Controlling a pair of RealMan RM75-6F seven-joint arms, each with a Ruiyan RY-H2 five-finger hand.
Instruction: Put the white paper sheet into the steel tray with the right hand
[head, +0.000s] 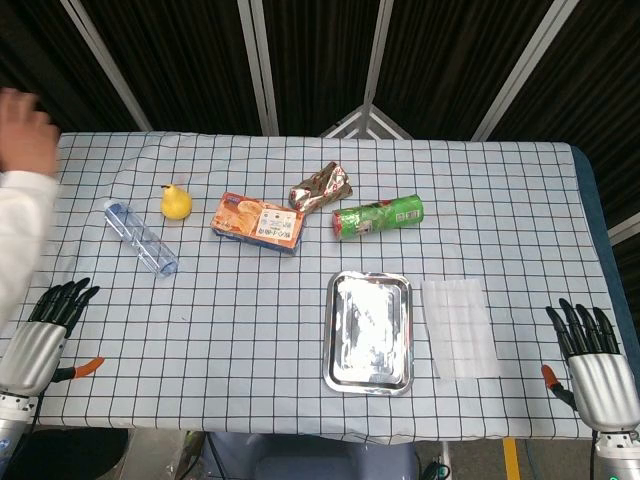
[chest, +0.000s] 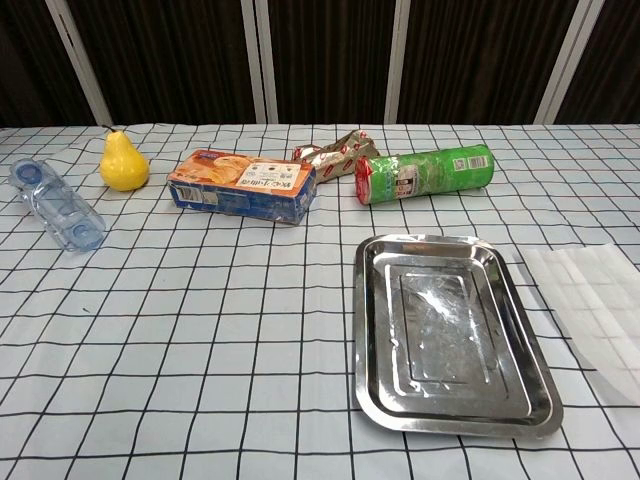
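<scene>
A table covered in a white cloth with a black grid (head: 250, 320) is seen from above and from chest height. The white paper sheet (head: 459, 327) lies flat on the cloth, just right of the steel tray (head: 369, 331), apart from it and untouched. The right hand (head: 590, 352) hovers over the table's near right corner, fingers spread and holding nothing — near the sheet but not on it. The left hand (head: 47, 328) hovers at the near left edge, likewise released, fingers extended. Further back lie a green snack can (head: 378, 217) on its side, a crumpled foil wrapper (head: 320, 186), an orange-and-blue box (head: 257, 222), a yellow pear (head: 176, 202) and a clear plastic bottle (head: 140, 237) lying down. A person's hand and white sleeve (head: 22, 190) show at the left edge.
</scene>
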